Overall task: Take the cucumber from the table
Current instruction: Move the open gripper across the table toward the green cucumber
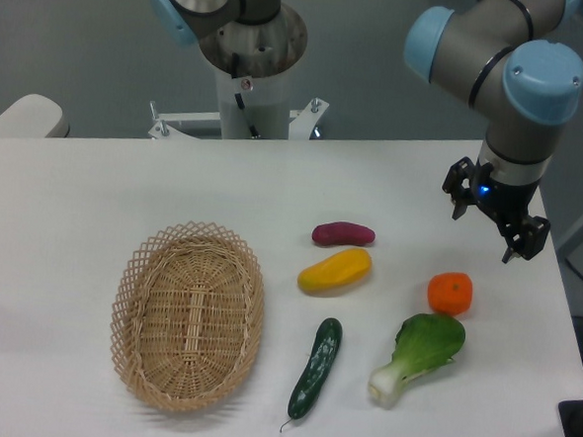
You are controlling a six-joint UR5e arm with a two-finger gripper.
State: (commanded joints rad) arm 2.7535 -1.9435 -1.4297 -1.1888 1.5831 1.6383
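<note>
The cucumber (315, 369), dark green, glossy and slightly curved, lies on the white table (75, 195) near the front edge, its thin stem tip pointing toward the front. It sits between the wicker basket and the bok choy. My gripper (493, 223) hangs above the table's right side, well to the right of and behind the cucumber. Its two fingers are spread apart with nothing between them.
An oval wicker basket (188, 314) stands left of the cucumber. A yellow fruit (335, 270) and a purple sweet potato (343, 234) lie behind it. An orange fruit (450, 293) and a bok choy (418, 357) lie to its right, below the gripper.
</note>
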